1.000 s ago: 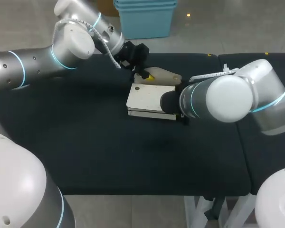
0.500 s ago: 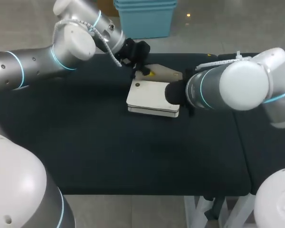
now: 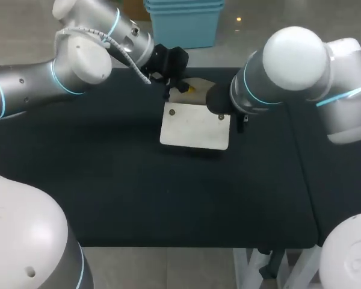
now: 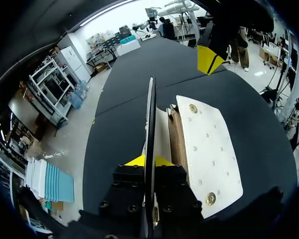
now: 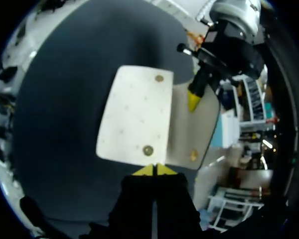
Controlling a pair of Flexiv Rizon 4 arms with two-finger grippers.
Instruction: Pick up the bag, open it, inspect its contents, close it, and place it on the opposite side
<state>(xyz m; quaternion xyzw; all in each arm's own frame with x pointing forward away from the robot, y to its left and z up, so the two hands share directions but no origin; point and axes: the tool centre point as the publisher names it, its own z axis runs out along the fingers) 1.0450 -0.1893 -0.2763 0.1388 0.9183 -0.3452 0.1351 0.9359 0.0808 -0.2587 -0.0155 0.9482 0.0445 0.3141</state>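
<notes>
STAGE: opening, judged in progress | bag (image 3: 194, 126) at middle of tabletop (image 3: 138, 192), flap (image 4: 150, 114) raised edge-on | left gripper (image 4: 149, 160) clamped on flap | right gripper (image 5: 154, 170) tips together beside bag's edge, no hold confirmed | OUTSTANDING: inspect, close, place opposite side

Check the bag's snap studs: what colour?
Gold-brass studs on the cream bag; clearest in the left wrist view.

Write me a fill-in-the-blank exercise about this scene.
The table under the cream bag is ___. The left gripper is shut on a thin flap of the ___. The right gripper has ___ fingertips.
Missing words: black, bag, yellow.
</notes>
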